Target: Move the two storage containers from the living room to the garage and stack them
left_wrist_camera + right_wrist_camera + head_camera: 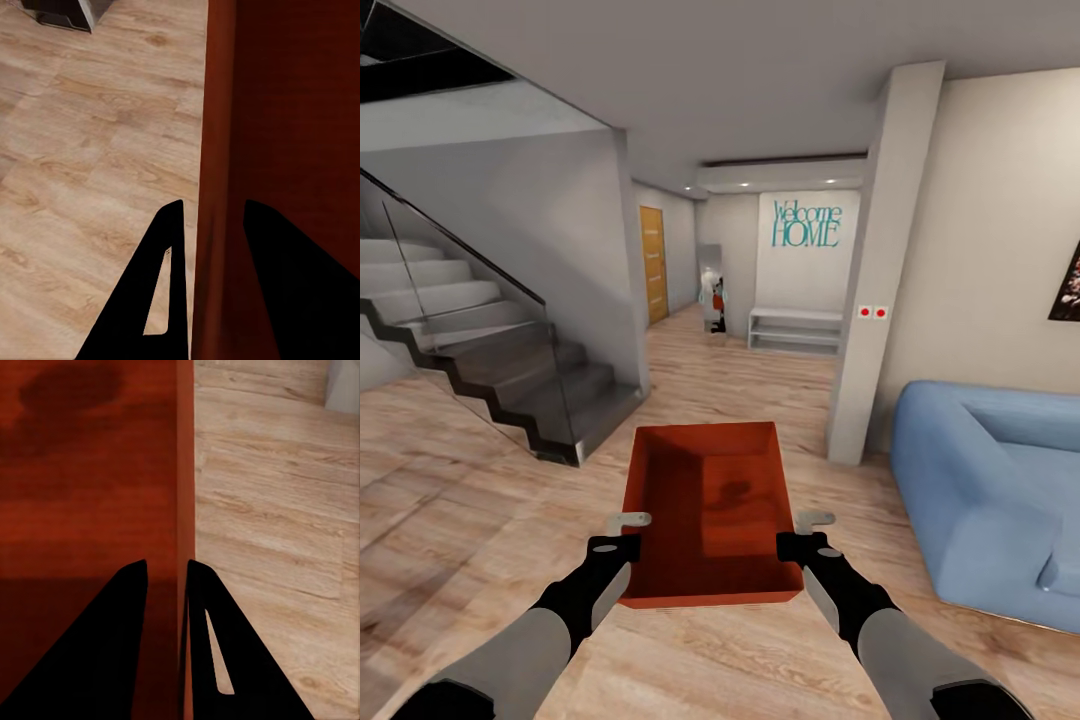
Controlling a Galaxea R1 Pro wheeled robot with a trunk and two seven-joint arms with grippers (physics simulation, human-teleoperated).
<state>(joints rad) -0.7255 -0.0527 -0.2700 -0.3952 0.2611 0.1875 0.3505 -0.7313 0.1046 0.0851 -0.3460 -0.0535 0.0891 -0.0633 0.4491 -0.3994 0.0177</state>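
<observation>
Between our two arms, above the wood floor (480,480), we hold one bin (710,500), red-orange, open at the top, with nothing inside it. Our left gripper (622,535) is clamped on the bin's left wall about midway along it; in the left wrist view (214,217) one dark finger (161,300) lies outside the wall and the other inside, with the wall pinched between them. Our right gripper (808,535) grips the right wall the same way; in the right wrist view (166,570) one finger (105,660) sits inside the bin (90,495) and the other outside, pressed close against the thin wall. Both pairs of jaws are narrowed to about the thickness of that wall.

We count one bin, two grippers, and four fingers across the wrist views. The bin (292,112) hangs level above the planks (90,150), its long side running away from us.

Around us we see one blue sofa (990,490) at the right, well apart from the bin, one staircase (470,340) with a glass rail at the left, one pillar (880,270) with two small red switches (872,312), one wood door (653,262) down the hall, one low white shelf (795,330), and one teal wall sign (807,225) reading "Welcome HOME". A dark picture (1066,285) edges the right wall.
</observation>
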